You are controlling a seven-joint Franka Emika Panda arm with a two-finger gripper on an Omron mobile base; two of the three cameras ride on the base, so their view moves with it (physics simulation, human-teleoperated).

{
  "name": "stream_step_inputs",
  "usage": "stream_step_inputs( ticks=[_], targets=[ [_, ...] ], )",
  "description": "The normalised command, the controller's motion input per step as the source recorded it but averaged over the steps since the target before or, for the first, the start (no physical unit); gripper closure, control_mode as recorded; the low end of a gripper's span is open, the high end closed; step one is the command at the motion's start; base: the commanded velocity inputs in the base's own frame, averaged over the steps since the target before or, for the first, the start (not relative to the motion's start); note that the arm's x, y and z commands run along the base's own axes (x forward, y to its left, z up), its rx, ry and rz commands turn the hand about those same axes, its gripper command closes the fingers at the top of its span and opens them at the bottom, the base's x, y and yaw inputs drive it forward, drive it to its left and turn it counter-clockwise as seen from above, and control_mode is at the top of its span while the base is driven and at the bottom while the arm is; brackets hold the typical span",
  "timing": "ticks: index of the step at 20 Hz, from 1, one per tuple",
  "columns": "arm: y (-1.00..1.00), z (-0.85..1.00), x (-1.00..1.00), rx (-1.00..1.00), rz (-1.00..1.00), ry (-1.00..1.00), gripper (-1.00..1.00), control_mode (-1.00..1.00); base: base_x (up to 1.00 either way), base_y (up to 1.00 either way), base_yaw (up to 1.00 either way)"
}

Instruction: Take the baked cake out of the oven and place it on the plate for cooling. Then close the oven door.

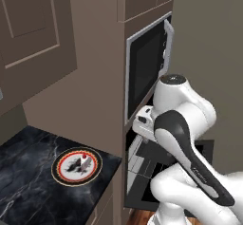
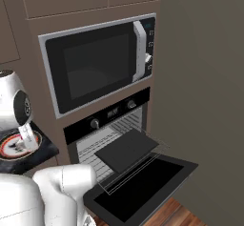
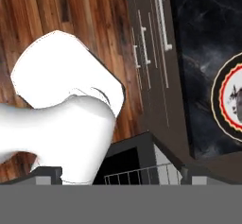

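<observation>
Cake (image 1: 85, 160), tiny whitish lump with red blob, sits on round red-gold plate (image 1: 61, 173), lower left; glossy black oven door (image 2: 143, 184) hangs open; gripper jaws apart.

From my station I see the wide black glass oven door (image 2: 143, 187) lying fully open and flat, jutting out over the wooden floor (image 2: 178, 215) and blocking any low approach from straight ahead. A dark flat tray on a wire rack (image 2: 127, 149) is pulled partway out above the door, filling much of the mouth of the black built-in oven (image 2: 107, 125). The silver-framed microwave (image 2: 97, 63) directly above caps the headroom. To the left, the black marble counter (image 1: 28, 172) has bare surface around the round red-and-gold-rimmed plate (image 1: 76, 167), with free air above it under the brown wall cabinets (image 1: 33, 34).
</observation>
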Motion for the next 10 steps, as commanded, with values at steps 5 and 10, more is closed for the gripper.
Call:
stream_step_inputs(
  ticks=[5,10],
  targets=[
    [-1.00,0.20,-0.30,0.12,0.00,0.01,-1.00,-1.00,0.00,0.00,0.00],
    [-1.00,0.01,-0.02,0.13,0.00,0.05,-1.00,-1.00,0.00,0.00,0.00]
  ],
)
